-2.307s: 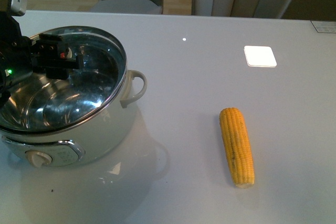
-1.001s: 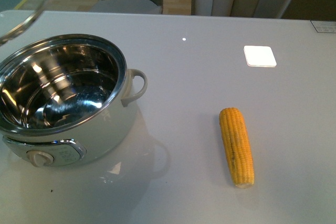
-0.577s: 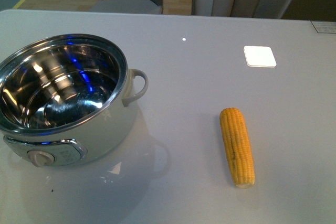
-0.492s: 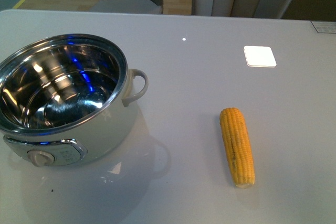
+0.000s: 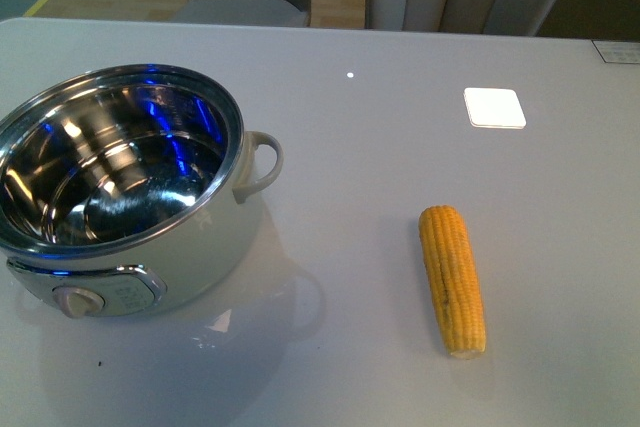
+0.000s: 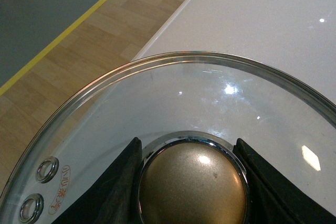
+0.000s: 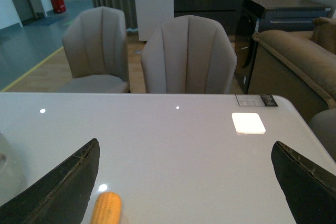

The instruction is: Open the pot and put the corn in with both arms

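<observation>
The open pot (image 5: 200,247) is set at the white worktop's (image 5: 400,147) left edge, the corn (image 5: 452,277) nearer the right. The lid (image 6: 210,93) is gripped by the left claw (image 6: 191,182); the right claw (image 7: 186,187) is spread. Beyond, chairs (image 7: 188,56) are seen.

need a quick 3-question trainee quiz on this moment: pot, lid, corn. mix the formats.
1. True or false: the glass lid sits on the pot.
2. Where does the corn lie? A) inside the pot B) on the table, right of the pot in the front view C) on the lid
3. Fill in: the left gripper is closed around the lid's ____.

Key:
1. False. The pot is open, and the left gripper holds the lid.
2. B.
3. knob.
</observation>
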`<state>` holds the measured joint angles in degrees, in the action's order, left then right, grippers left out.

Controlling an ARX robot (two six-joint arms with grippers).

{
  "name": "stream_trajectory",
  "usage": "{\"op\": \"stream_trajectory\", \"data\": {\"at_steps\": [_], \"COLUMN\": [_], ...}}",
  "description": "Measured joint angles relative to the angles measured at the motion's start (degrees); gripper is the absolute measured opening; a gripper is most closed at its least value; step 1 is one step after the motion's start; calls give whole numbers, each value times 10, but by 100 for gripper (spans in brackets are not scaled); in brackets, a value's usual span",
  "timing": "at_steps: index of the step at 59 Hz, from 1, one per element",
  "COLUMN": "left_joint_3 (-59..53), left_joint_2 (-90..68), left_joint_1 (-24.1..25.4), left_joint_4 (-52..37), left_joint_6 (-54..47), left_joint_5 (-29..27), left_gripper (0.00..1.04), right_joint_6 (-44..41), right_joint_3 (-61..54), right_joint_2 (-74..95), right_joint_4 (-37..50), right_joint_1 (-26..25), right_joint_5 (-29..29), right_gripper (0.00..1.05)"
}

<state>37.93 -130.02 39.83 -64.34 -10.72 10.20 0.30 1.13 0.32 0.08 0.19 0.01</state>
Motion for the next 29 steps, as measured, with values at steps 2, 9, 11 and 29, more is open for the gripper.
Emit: {"op": "stream_trajectory", "data": {"at_steps": [2,9,11,29], "left_joint_3": [8,33,40,115], "left_joint_2": [-9,-34,-41,-132], "left_joint_1": [-4,-21,-27,-76], "left_joint_4": [-5,-21,-25,-53], "left_joint_6": [1,1,2,12], "left_joint_5": [-2,-4,-4,-4], "left_gripper": [45,45,45,45], "right_joint_6": [0,0,0,0], "right_joint_3": [0,0,0,0], "right_joint_2": [0,0,0,0], "right_joint_4": [0,0,0,0], "right_joint_1": [0,0,0,0], "right_joint_5": [0,0,0,0], "right_gripper": [96,96,96,96]}}
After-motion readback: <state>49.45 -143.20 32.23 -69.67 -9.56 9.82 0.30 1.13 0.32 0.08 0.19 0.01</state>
